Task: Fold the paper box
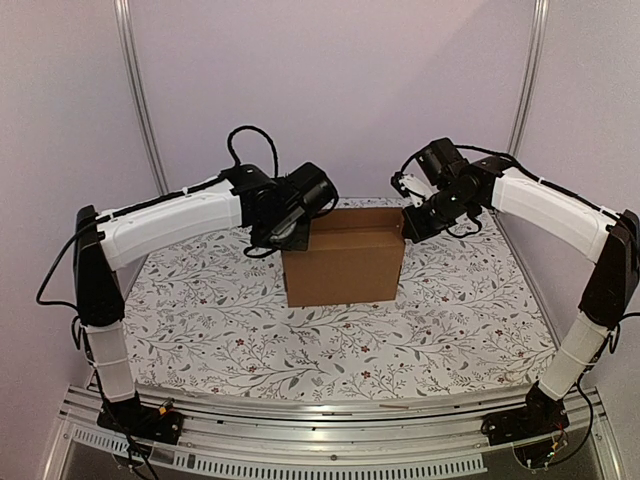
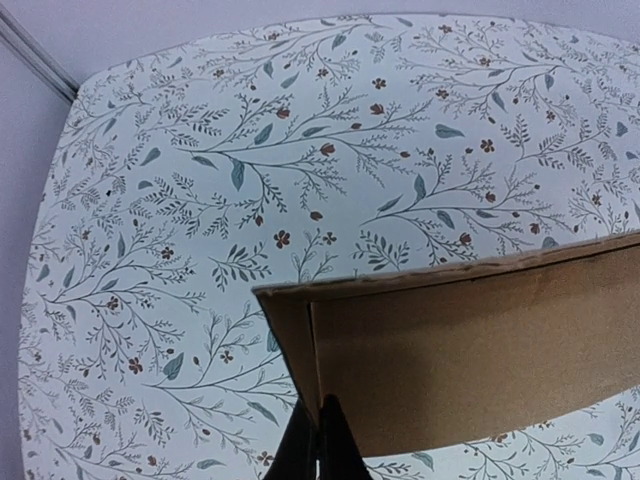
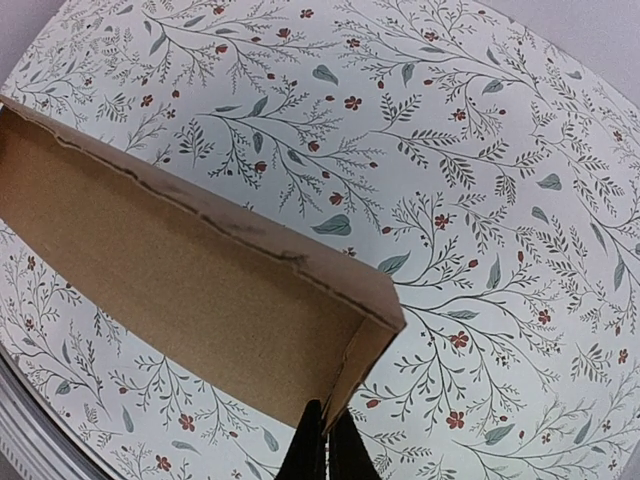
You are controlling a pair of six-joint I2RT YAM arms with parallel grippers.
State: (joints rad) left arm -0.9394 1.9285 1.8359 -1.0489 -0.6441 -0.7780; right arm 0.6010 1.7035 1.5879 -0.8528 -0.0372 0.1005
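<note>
The paper box (image 1: 344, 262) is plain brown cardboard, standing upright as an open-topped shape in the middle of the floral cloth. My left gripper (image 1: 294, 238) is at its upper left corner and my right gripper (image 1: 408, 226) at its upper right corner. In the left wrist view my left gripper (image 2: 316, 400) is shut on the thin side wall of the paper box (image 2: 470, 340). In the right wrist view my right gripper (image 3: 329, 406) pinches the opposite side wall of the paper box (image 3: 190, 290) in the same way. The inner face of the box's far wall shows in the top view.
A white cloth with a leaf and flower print (image 1: 200, 320) covers the table. Metal frame posts (image 1: 140, 100) stand at the back corners, and a slotted rail (image 1: 330, 440) runs along the near edge between the arm bases.
</note>
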